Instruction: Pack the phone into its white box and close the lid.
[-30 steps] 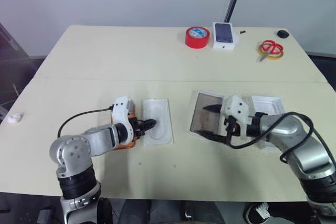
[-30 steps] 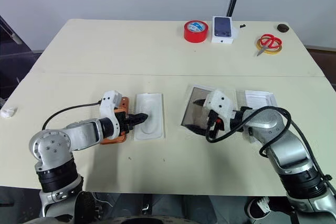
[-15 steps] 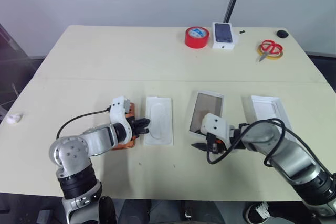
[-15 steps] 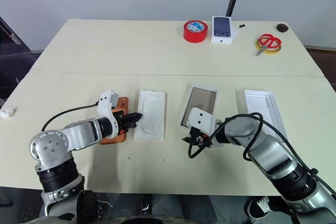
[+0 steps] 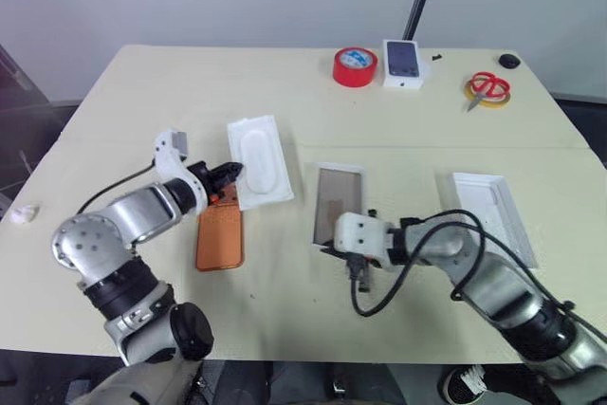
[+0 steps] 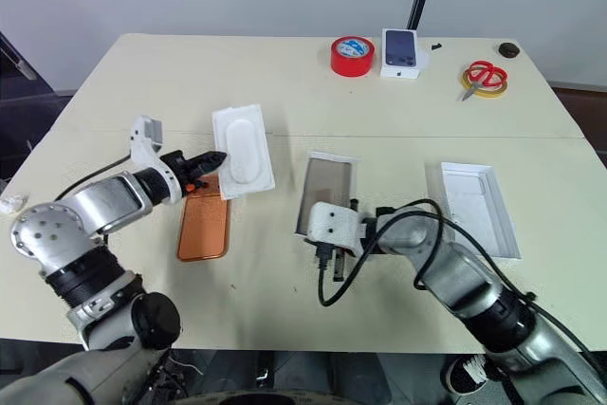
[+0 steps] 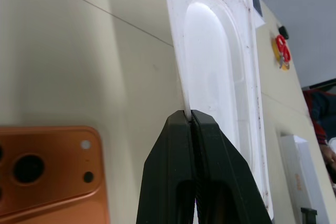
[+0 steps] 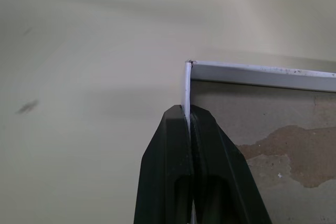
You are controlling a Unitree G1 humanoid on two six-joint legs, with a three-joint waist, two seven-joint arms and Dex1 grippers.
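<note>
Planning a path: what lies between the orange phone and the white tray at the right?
The brown-lined box, right gripper pinching its rim, per the left eye view.

Even, bright indoor light falls from overhead on the cream worktop [image 5: 142, 101], with soft, faint shadows under the arms and no hard glare. The head views are sharp across the scene. In the wrist views the black fingers [image 7: 178, 182] up close are slightly soft, and the far background blurs away.
</note>
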